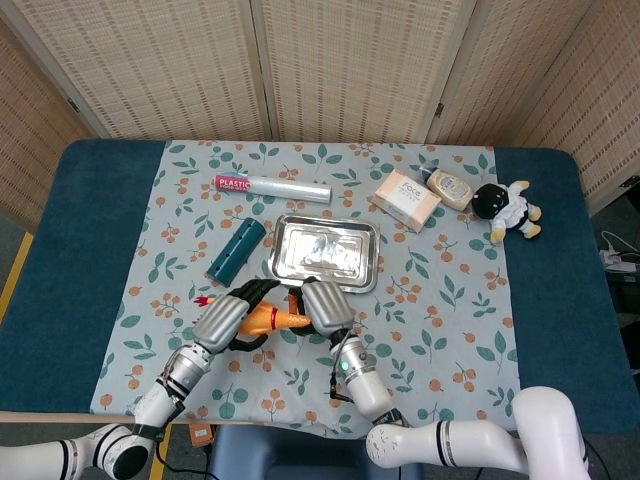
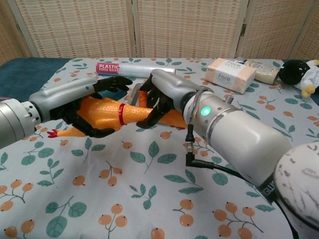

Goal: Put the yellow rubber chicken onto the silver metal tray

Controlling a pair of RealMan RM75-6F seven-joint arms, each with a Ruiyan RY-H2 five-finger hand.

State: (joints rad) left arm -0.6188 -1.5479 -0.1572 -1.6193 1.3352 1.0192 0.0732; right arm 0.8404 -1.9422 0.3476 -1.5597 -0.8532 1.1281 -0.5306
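The black fingers (image 2: 102,130) of the left hand (image 2: 75,102) curl around the fat body of the yellow rubber chicken (image 2: 107,113), and the right hand (image 2: 167,94) has its fingers closed around the chicken's neck end. Both hands hold the toy together, lifted a little above the flowery cloth on the desk (image 1: 70,250).

The chest view shows the chicken up close: its red collar, its red feet sticking out on the left, and the fingers wrapped under it. From there the silver metal tray (image 1: 325,250) is mostly hidden behind the hands. The head view shows the whole tray, with nothing in it, just behind the hands. The chicken is near the tray's front edge but not on it.

The head view also shows a blue tube (image 1: 236,249) beside the tray, a roll of plastic wrap (image 1: 272,186) further back, a soap box (image 1: 405,199), a small packet (image 1: 451,187) and a black and white plush toy (image 1: 508,208) to the right.

Both arms reach in from the front, close side by side, hands almost touching.
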